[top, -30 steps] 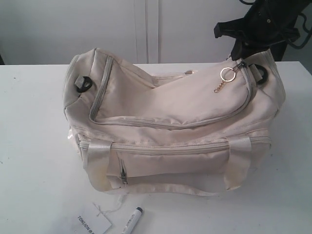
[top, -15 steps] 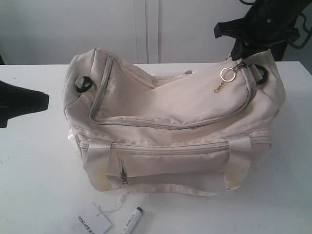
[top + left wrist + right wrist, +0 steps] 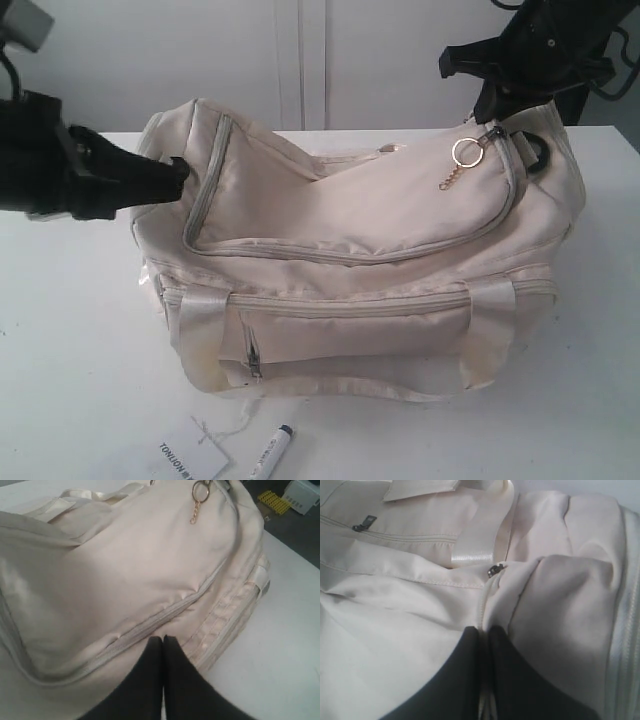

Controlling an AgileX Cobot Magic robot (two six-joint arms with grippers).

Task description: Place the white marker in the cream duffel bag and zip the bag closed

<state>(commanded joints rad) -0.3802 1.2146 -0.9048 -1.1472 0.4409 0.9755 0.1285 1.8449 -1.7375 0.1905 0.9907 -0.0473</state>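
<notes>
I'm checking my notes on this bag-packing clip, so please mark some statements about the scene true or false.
1. The white marker lies on the table in front of the cream duffel bag, not inside it. True.
2. The paper tag rests on top of the bag. False: it lies on the table beside the marker.
3. A gold keyring hangs near the end of the bag that is on the right in the exterior view. True.
4. The left gripper has its jaws spread wide. False: its fingers are closed together at the bag's other end.
</notes>
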